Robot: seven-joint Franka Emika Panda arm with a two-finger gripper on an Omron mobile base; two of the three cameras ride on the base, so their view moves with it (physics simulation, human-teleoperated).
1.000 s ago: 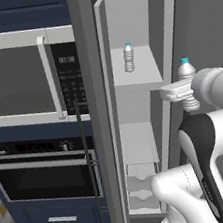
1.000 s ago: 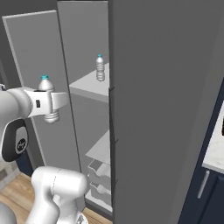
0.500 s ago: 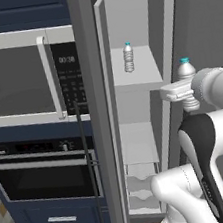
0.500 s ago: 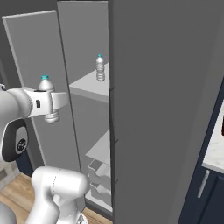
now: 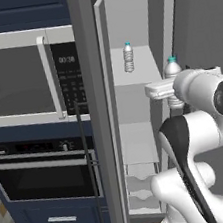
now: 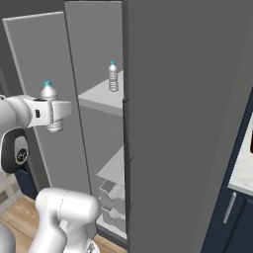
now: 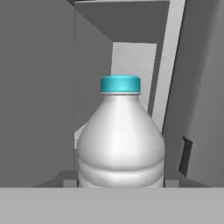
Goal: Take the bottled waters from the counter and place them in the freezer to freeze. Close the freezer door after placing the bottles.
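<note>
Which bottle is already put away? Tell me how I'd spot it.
Find the tall grey freezer with its door open, beside the wall microwave. On its upper white shelf stands a small upright bottle; the other bottle is outside, in the gripper.

Held bottle's (image 7: 121, 140) base below frame edge

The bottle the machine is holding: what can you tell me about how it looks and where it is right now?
The held bottle is small, white and ribbed, looks like plastic, and has a light blue screw cap on. It stands upright in the air, clamped around its middle by the gripper, which is shut on it. It sits just outside the open freezer, about level with the upper shelf, and touches nothing but the gripper. Its base shows below the hand.
</note>
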